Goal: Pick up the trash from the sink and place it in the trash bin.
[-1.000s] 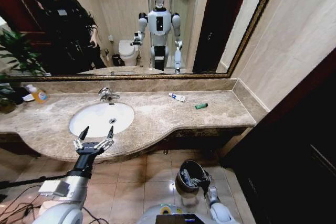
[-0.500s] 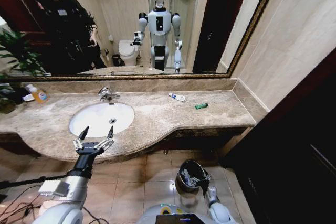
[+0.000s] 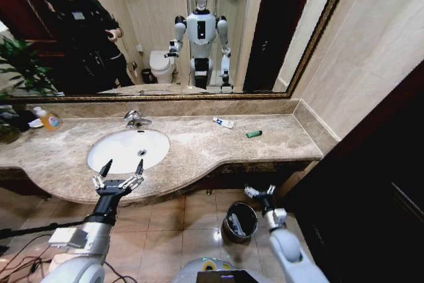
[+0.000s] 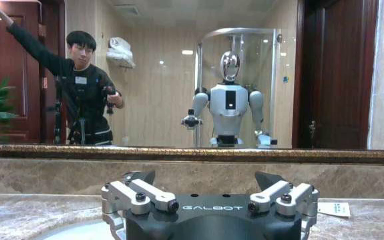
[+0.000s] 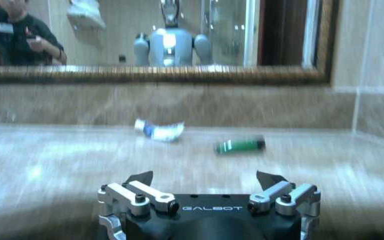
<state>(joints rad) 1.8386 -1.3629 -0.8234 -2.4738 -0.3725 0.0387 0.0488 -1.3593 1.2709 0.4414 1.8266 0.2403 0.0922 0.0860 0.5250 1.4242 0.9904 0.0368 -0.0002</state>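
The white oval sink (image 3: 122, 150) sits in the marble counter with its chrome tap (image 3: 136, 119) behind it. Two bits of trash lie on the counter right of the basin: a white packet with blue marks (image 3: 223, 122) (image 5: 158, 130) and a small green piece (image 3: 254, 134) (image 5: 240, 145). White bits also lie inside the trash bin (image 3: 240, 220) on the floor. My left gripper (image 3: 119, 177) (image 4: 205, 182) hovers open at the counter's front edge before the sink. My right gripper (image 3: 260, 192) (image 5: 205, 180) is open, holds nothing, and is raised above the bin, facing the counter.
An orange-liquid bottle (image 3: 48, 119) and a plant (image 3: 20, 71) stand at the counter's far left. A large mirror (image 3: 199, 31) backs the counter. A dark cabinet wall (image 3: 371, 183) closes the right side. Tiled floor lies around the bin.
My right arm has lifted from the bin's mouth up to just under counter height. The left arm has stayed put.
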